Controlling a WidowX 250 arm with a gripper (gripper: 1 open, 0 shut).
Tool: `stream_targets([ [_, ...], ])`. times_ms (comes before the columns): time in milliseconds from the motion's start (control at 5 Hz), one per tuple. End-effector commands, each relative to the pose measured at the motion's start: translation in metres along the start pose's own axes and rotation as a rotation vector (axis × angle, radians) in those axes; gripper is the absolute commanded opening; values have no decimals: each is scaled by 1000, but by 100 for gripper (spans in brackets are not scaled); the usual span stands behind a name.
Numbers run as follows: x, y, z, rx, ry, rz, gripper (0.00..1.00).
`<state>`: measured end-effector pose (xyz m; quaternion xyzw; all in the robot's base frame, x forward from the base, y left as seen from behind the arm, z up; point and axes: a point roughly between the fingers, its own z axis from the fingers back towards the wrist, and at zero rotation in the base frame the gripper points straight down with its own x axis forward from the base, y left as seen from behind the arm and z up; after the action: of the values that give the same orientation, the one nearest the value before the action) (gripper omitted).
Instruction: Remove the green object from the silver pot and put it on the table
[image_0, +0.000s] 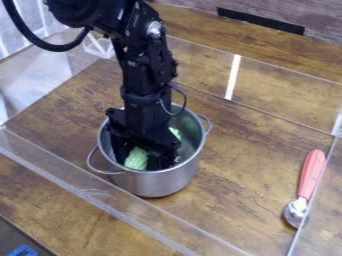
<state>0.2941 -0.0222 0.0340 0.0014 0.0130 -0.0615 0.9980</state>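
Green object (138, 157): I find it inside the pot, lying low against the near wall; its pale, bumpy near end shows below the gripper, and another bit of it behind the gripper, to the right.
Pot (158, 181): standing upright on the table, near the front left plastic wall, one small side handle visible at its left.
Gripper (147, 150): I have it pointing straight down into the pot, fingers sunk below the rim. The jaws read as clenched around the green object; the contact itself is partly hidden by the black fingers, so I judge the hold likely but not proven.
Arm (140, 60): reaching down from the upper left, directly over the pot.
Table (254, 130): bare wood to the right of and behind the pot, open enough to receive the green object.
Spoon (307, 186): red-handled, lying well apart at the right edge; no part in this job.
Done so far: descent into the pot and closing of the jaws, by my reading.
Left to do: lift the green object clear of the rim, carry it sideways over bare wood, lower it, let go.
Progress: early; nothing has left the pot.
Concern: a slip on the tapered end, or the pot rising with the lift.
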Motion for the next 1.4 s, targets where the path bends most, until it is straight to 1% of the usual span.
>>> stream_targets([
  [0,13,-4,31,1,-103,-8,0],
  [200,14,-4,35,-1,-107,-5,0],
  [400,15,-5,43,-2,-114,-1,0],
  [600,18,-7,60,0,-134,2,0],
  [1000,22,-10,68,3,-142,5,0],
  [1200,29,-15,85,12,-162,0,0],
])
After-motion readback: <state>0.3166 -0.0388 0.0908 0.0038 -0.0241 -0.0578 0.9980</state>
